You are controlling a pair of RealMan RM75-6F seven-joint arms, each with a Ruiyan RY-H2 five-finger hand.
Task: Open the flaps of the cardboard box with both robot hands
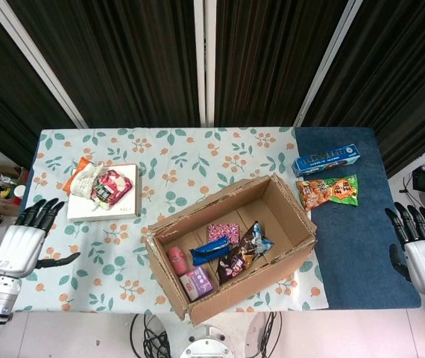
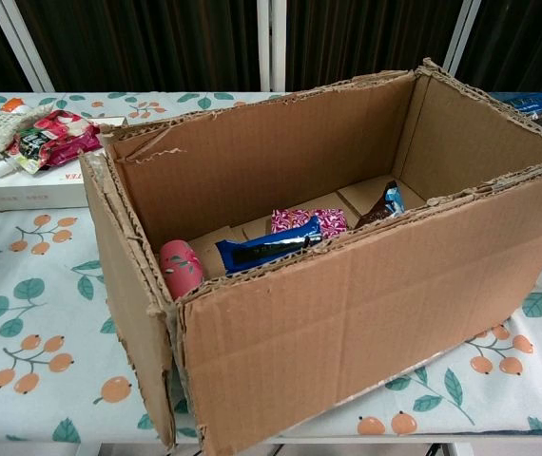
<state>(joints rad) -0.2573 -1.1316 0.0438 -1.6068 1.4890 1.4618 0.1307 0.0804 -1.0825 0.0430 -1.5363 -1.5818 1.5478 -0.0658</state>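
The cardboard box (image 1: 279,277) (image 2: 366,313) stands open-topped near the table's front edge, its flaps folded down against its outer walls. Inside lie a pink can (image 1: 177,260) (image 2: 180,268), a blue bar (image 1: 212,249) (image 2: 266,247), a pink patterned pack (image 1: 223,232) and dark snack packets (image 1: 242,250). My left hand (image 1: 22,244) hovers over the table's left edge, fingers spread, holding nothing. My right hand (image 1: 421,252) sits off the right edge, fingers spread and empty. Neither hand appears in the chest view.
A white book (image 1: 101,205) with snack pouches (image 1: 101,183) on it lies at the left rear. A blue box (image 1: 326,159) and an orange packet (image 1: 329,190) rest on the blue cloth (image 1: 361,246) at the right.
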